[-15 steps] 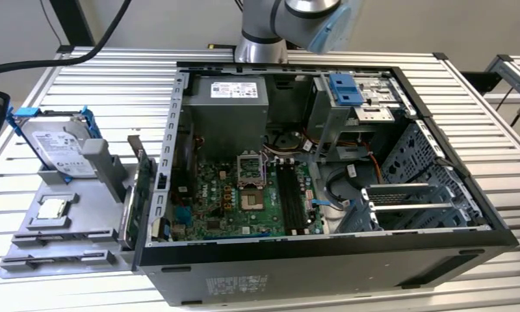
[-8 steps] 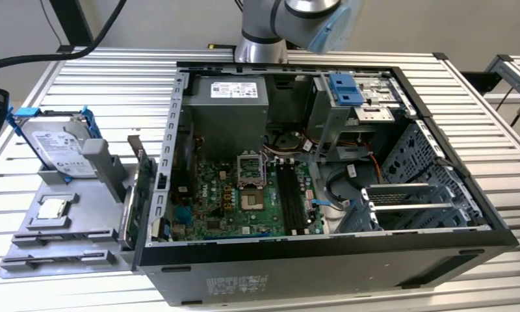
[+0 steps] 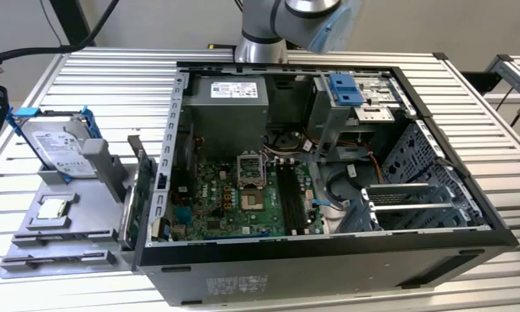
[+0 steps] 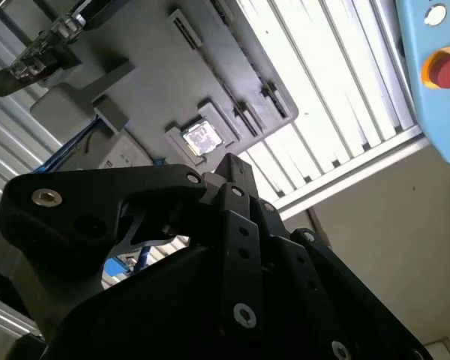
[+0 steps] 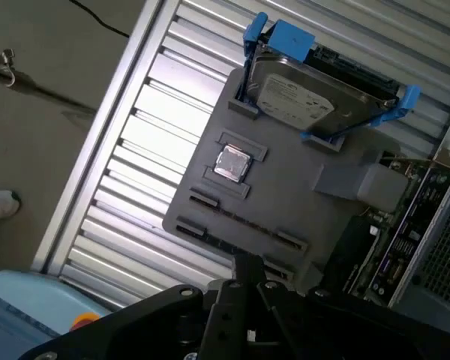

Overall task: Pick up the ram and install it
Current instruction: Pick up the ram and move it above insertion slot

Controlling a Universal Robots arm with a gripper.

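The ram (image 5: pixel 244 223), a thin dark strip seen edge-on, stands in a slot of the matte grey plastic tray (image 5: pixel 300 191). Its long axis runs along the tray's slotted edge, near the square silver chip (image 5: pixel 232 163). The black tool (image 5: pixel 247 262) hangs above the ribbed metal bench (image 5: pixel 135 187), pinched closed and empty.

matt plastic tray (image 3: pixel 86 218) — ribbed metal table (image 3: pixel 112 75)

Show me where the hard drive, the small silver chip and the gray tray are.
hard drive (image 5: pixel 300 101): first wrist view, on its metal top face.
silver chip (image 5: pixel 232 163): first wrist view, middle of its top.
gray tray (image 5: pixel 285 191): first wrist view, bare surface beside the chip.
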